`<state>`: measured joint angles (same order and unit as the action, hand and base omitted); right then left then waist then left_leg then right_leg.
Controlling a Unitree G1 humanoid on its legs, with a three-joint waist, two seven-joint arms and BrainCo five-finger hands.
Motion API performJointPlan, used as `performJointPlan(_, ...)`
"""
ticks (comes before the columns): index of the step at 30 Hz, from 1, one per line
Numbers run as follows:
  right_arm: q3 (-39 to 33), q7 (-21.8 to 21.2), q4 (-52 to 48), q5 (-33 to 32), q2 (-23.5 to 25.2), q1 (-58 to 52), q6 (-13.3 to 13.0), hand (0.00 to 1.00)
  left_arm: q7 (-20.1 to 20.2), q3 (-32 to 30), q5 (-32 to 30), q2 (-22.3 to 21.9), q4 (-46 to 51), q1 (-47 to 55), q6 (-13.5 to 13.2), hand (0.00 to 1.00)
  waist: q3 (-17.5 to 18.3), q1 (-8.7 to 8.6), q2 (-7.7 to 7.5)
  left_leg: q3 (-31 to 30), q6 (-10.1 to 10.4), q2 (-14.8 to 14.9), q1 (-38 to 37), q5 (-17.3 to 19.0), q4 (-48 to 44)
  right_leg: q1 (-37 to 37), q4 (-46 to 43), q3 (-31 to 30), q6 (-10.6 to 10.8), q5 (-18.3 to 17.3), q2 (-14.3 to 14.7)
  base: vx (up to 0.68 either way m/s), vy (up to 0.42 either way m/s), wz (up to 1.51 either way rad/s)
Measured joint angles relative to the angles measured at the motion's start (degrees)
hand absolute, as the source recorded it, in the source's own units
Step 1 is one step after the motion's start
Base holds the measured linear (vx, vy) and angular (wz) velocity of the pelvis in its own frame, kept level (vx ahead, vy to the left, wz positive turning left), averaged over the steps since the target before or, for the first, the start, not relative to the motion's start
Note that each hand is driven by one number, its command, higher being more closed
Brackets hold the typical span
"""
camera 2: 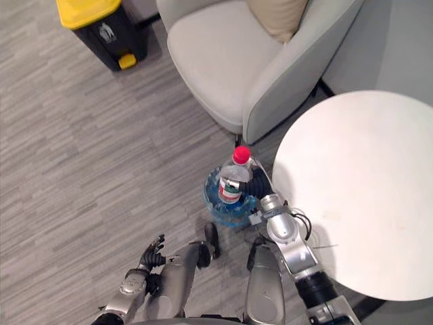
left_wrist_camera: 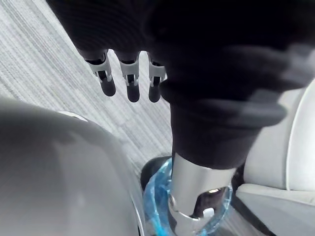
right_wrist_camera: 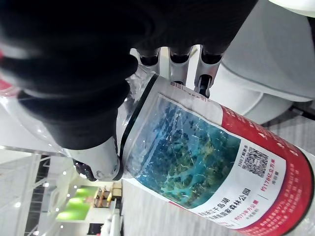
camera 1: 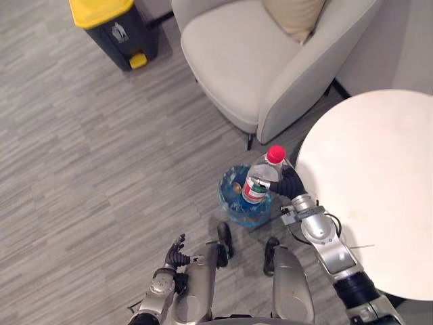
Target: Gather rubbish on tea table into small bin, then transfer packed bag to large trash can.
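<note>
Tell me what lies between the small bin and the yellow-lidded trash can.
Only bare grey floor between small bin and trash can, per the left eye view.

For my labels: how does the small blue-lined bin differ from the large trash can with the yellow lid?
The small bin is round and open, lined with a blue bag; the large trash can is boxy and dark, its yellow lid shut. The small bin stands beside the white table, below the bottle in the right hand; the large trash can stands apart, past the armchair. Both rest on the floor.
</note>
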<state>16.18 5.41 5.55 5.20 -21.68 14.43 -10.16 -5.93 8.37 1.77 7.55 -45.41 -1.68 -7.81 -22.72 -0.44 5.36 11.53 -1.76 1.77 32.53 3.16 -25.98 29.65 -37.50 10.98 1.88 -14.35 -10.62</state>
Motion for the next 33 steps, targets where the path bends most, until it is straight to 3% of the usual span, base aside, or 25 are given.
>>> performJointPlan(5,2.22,1.32,4.94,1.84,-2.27,6.01,0.42,1.0,-0.9,-1.86,0.53,0.16,-0.02,-3.96,-0.22,0.0,-0.28,1.36,0.03,-0.69,-0.22,1.37,10.37,0.17,-5.65,9.72,-5.38,0.54,-0.98,-0.61,0.02,-0.09,-0.067,0.05)
performJointPlan(15,4.37,4.5,7.91,2.28,-3.3,20.03,1.58,1.0,-3.07,-8.61,2.1,-1.26,8.4,-12.01,-0.68,0.0,-4.87,3.19,-0.5,1.24,-2.12,5.76,30.24,1.5,-17.9,28.52,-19.19,2.34,-3.17,-3.82,-1.96,-0.1,-0.09,0.16)
performJointPlan(17,3.51,5.82,10.25,2.24,-3.94,23.79,1.82,1.0,-3.27,-9.21,2.87,-1.43,10.61,-13.48,-1.15,0.0,-5.24,4.52,-0.91,2.7,-2.12,6.8,34.15,1.49,-18.87,32.93,-21.21,2.41,-3.33,-4.31,-2.64,-0.08,-0.078,0.15)
performJointPlan(23,3.33,7.43,14.25,2.21,-4.84,28.65,2.05,1.0,-4.17,-10.66,4.89,-1.58,15.19,-13.62,-2.43,0.0,-5.62,5.92,-1.13,3.26,-2.09,7.73,40.07,1.42,-21.82,38.62,-25.03,2.89,-3.76,-5.42,-3.89,-0.06,-0.034,0.12)
performJointPlan(33,2.72,10.66,20.88,2.27,-4.67,35.32,4.3,1.0,-4.4,-11.3,6.72,0.81,16.89,-14.72,-3.85,0.0,-5.62,6.22,-1.14,2.85,-1.96,7.66,46.21,1.31,-25.39,44.2,-29.56,3.27,-4.14,-7.11,-5.56,-0.05,0.006,0.08)
